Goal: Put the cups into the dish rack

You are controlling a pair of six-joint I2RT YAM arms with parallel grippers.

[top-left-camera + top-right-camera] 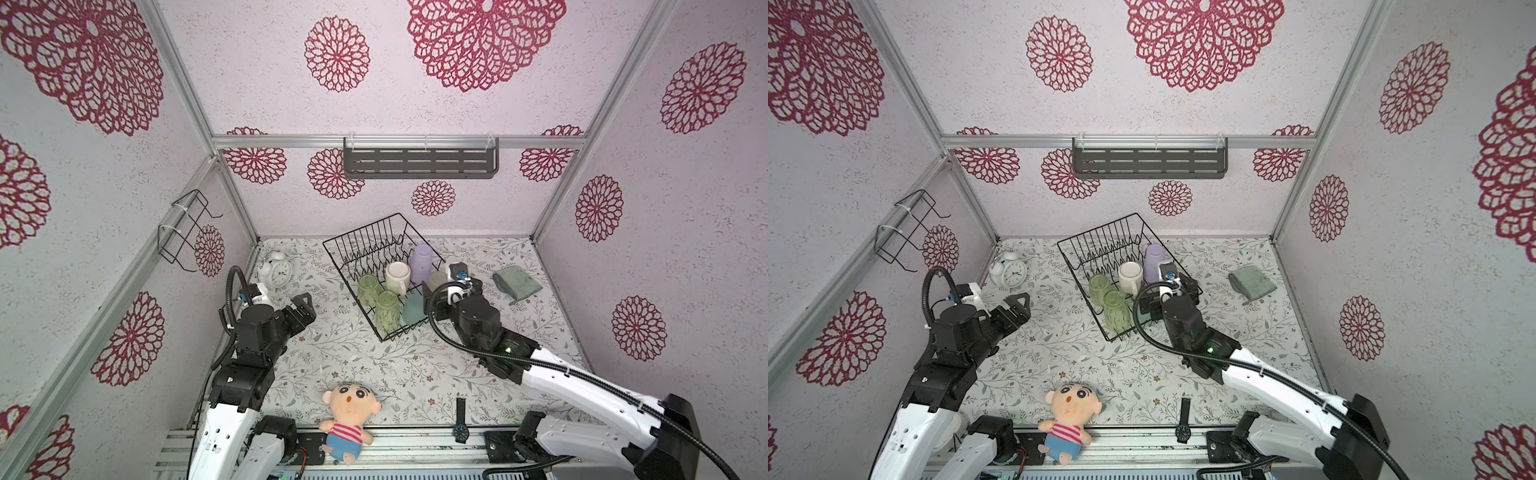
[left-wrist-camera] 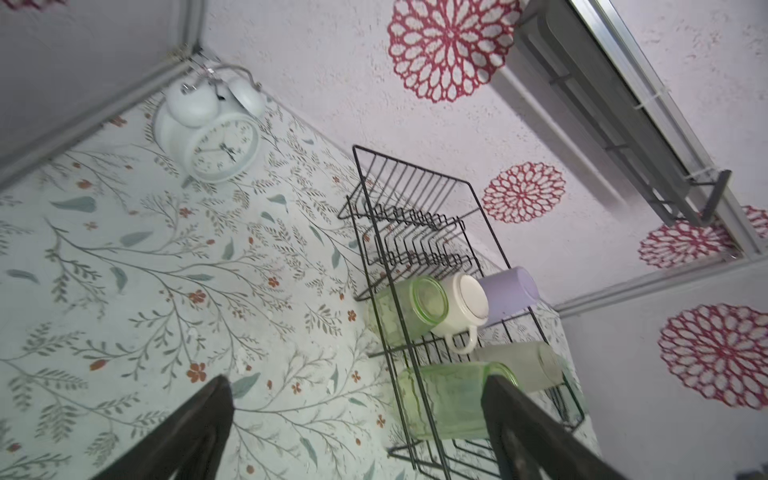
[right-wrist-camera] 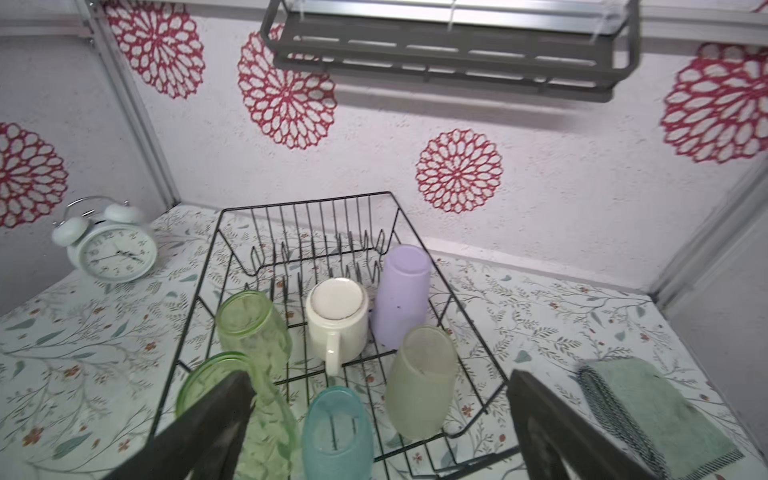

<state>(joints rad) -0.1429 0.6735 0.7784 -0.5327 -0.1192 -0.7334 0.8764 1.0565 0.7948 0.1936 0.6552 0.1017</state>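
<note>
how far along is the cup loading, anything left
Done: all six cups sit upside down in the dish rack: lilac tumbler, white mug, frosted beige tumbler, teal tumbler, two green tumblers. In hand: nothing; left gripper and right gripper are open and empty. Left: no cup sits on the table.

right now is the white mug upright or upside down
Upside down: the white mug stands in the dish rack with its flat base facing up; its opening is not visible.

cups (image 3: 336, 320) crowd the near half of the dish rack (image 3: 309, 226); its far tined half lies open
</note>
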